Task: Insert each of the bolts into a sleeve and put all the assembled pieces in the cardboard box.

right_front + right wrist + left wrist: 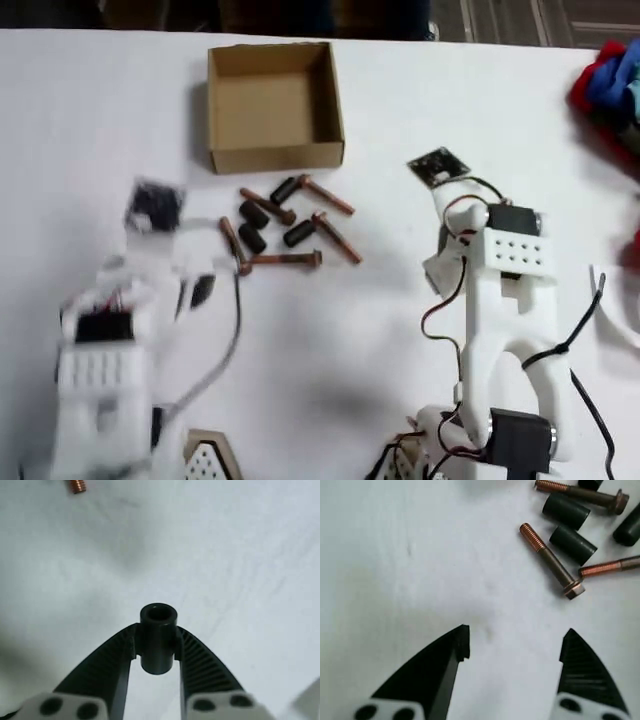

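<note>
Several copper bolts and black sleeves lie loose in a heap on the white table, just in front of the open cardboard box. My left gripper is open over bare table, short of the nearest bolt and sleeve. From above, that left gripper sits left of the heap. My right gripper is shut on an upright black sleeve with its bore facing the camera. This right gripper is to the right of the heap.
Red and blue cloth lies at the far right edge of the table. A copper bolt tip shows beyond the held sleeve. Bare white table stretches between the two arms in front of the heap.
</note>
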